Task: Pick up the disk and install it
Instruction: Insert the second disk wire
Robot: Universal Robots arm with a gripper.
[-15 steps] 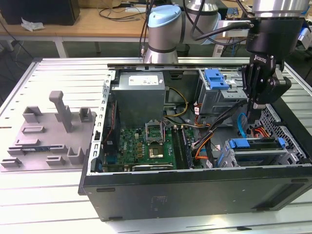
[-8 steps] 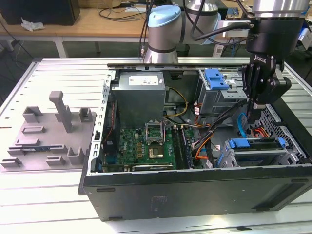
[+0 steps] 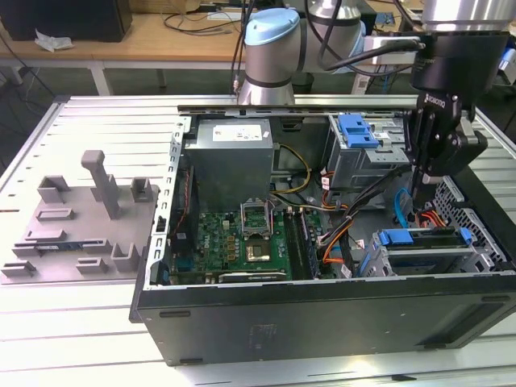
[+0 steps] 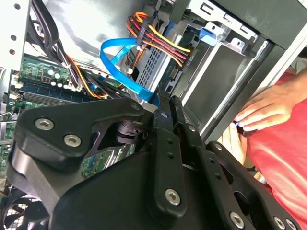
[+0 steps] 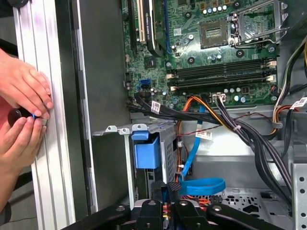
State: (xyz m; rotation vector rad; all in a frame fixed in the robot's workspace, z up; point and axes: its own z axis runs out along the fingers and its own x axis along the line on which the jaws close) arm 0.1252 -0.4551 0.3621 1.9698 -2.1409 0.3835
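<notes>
Inside its drive bay, disk (image 3: 419, 239) on edge, long axis along the case front, claw (image 3: 422, 189) above.

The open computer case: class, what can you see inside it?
Inside the computer case lie a green motherboard, a grey power supply, cables, and the blue-framed disk in its bay. The hand hangs above; the bay's depths are hidden.

Silver-grey arm (image 3: 270, 76), light-blue joint caps, black screw-studded gripper (image 3: 425, 165).
</notes>
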